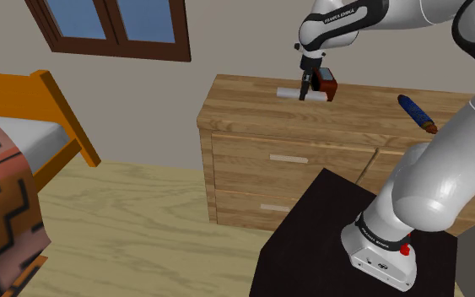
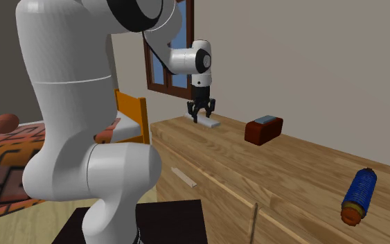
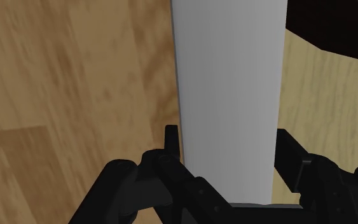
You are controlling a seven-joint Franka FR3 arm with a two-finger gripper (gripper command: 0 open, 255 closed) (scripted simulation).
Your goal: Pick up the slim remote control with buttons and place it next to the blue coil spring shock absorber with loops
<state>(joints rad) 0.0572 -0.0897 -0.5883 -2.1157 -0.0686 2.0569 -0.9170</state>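
**A:** How do the fingers stand?

**B:** They are drawn in to the slab's width. Each black tip lies against one long edge of the remote control, with no gap showing on either side. I read that as the gripper clasping it across its narrow way.

**A:** And where is the remote?

**B:** It is held up in the air above the wooden dresser, over the front edge of the top. A brown box sits just beside it on the shoulder view's right. The blue coil spring lies well apart, further to that view's right and nearer the stand.

**A:** How will it handle?

**B:** It is drawn as a plain pale grey slab, with no buttons to be made out. I'd judge it light and stiff, so it won't bend or crush. Its sides look smooth, though, so it could slide between the pads.

**A:** Is that the best place to hold it?

**B:** Across the width is right. More of the slab runs beyond the fingers than behind them, so the hold may be off-centre and the long end could droop.
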